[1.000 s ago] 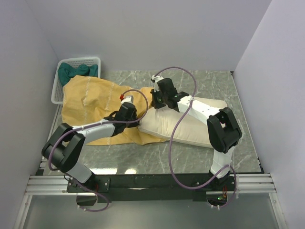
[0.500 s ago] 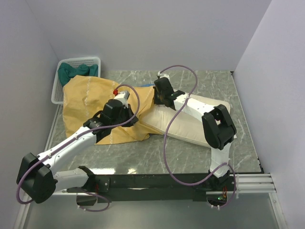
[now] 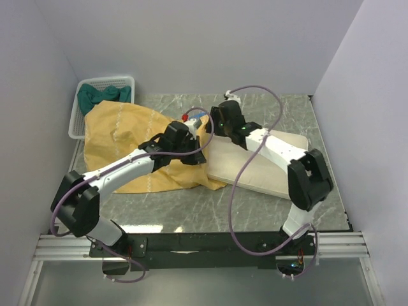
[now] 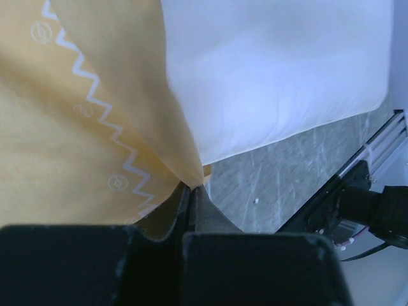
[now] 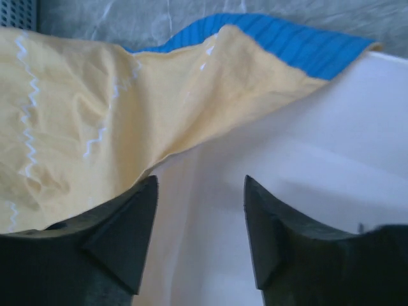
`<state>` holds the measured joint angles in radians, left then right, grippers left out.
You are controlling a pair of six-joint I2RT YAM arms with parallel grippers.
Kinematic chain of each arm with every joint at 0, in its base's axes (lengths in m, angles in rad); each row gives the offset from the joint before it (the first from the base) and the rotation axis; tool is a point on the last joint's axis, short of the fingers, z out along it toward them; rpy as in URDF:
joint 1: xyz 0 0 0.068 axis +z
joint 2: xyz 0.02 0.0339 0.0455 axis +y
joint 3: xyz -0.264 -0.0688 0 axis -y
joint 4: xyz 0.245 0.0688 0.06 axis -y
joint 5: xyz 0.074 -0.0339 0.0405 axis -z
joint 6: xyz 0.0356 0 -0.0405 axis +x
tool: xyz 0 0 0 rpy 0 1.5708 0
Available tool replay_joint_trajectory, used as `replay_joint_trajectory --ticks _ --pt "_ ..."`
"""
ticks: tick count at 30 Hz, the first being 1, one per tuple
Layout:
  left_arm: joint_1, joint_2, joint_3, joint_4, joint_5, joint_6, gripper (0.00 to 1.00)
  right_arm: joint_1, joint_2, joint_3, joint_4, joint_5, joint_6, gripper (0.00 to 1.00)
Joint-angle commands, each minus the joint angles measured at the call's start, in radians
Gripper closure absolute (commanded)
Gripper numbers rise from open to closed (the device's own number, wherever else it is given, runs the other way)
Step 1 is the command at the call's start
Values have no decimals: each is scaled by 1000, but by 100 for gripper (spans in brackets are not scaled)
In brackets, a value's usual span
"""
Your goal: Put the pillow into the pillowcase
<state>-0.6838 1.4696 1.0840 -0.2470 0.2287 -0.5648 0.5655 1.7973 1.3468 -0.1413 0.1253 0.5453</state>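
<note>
My left fingers (image 4: pixel 191 203) were pinched shut on the near hem of the pillowcase (image 3: pixel 124 131), just where its yellow lining met the pillow (image 3: pixel 258 169). The pillow lay flat on the worktop (image 3: pixel 191 207) to the right, with its left end at the case's mouth. I judged the step in hand to be feeding that end in. To do it well, I should lift the hem clear of the worktop so the mouth gaped, and not drag it leftward off the pillow.

Farther back, my right fingers (image 5: pixel 199 239) stood open and gripped nothing. The white pillow showed between them, and the yellow flap was draped over its corner just to their left. They should bear down on the pillow and push it leftward under that flap without snagging the cloth. The rest of the case lay spread over the left of the worktop, against a basket (image 3: pixel 83 102).
</note>
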Motion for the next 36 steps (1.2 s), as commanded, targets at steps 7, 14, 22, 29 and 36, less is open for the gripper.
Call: replay_joint_trajectory --ticks 7,14,22,29,36 --pt "-6 52 100 -37 -86 -37 98 -197 -332 -213 -70 22 5 13" --pt "-17 90 148 -74 -101 -9 98 -510 -575 -580 -30 -4 12 1" --pt "-40 127 171 -112 -111 9 99 -732 -684 -733 -32 16 -7 0" --pt "-49 133 194 -133 -120 17 98 -780 -610 -738 17 -12 -13 0" --pt "-72 161 221 -141 -103 32 99 -782 -463 -729 140 -214 38 27"
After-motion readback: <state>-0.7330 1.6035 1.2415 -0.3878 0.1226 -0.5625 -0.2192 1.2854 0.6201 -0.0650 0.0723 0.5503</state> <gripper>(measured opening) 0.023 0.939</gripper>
